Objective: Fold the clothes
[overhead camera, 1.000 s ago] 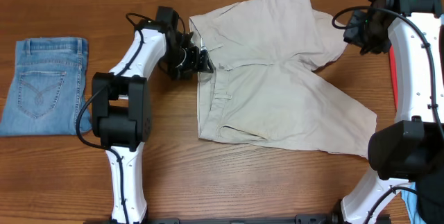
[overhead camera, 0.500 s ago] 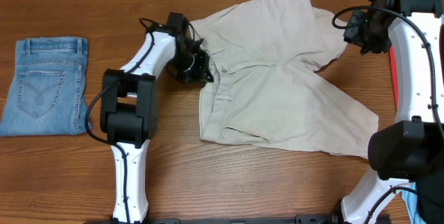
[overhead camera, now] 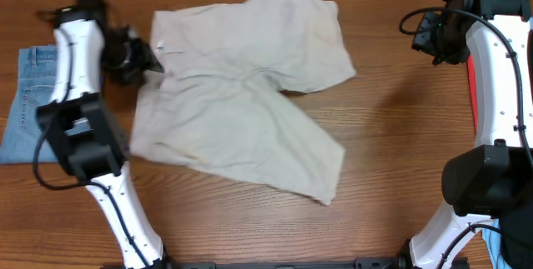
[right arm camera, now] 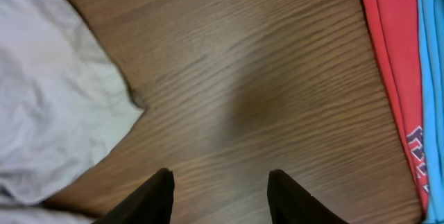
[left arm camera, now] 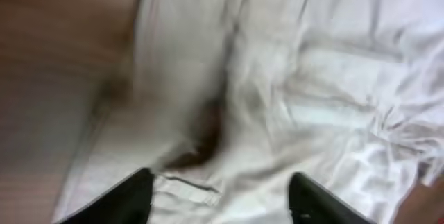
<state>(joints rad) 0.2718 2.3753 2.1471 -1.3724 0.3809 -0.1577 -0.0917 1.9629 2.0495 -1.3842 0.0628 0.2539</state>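
Observation:
The clothes, a pale beige pair of shorts (overhead camera: 241, 94), lie spread on the wooden table left of centre, waistband to the left and legs to the right. My left gripper (overhead camera: 152, 59) is near the middle of the waistband. In the blurred left wrist view its jaws stand wide apart over the shorts (left arm camera: 291, 78), the left gripper (left arm camera: 220, 179) open with cloth lying under the gap. My right gripper (overhead camera: 433, 40) hangs at the far right, away from the shorts. In the right wrist view the right gripper (right arm camera: 220, 175) is open over bare wood, a corner of the shorts (right arm camera: 48, 92) to its left.
Folded light-blue denim jeans (overhead camera: 21, 107) lie at the left edge, partly behind my left arm. A red garment (right arm camera: 388, 64) and a light-blue one (right arm camera: 431, 64) lie at the right edge, the red garment (overhead camera: 471, 86) showing behind the right arm.
The shorts have been dragged well to the left and lie flatter. My left arm swung left with the waistband, and its jaws have opened. The right arm has stayed put.

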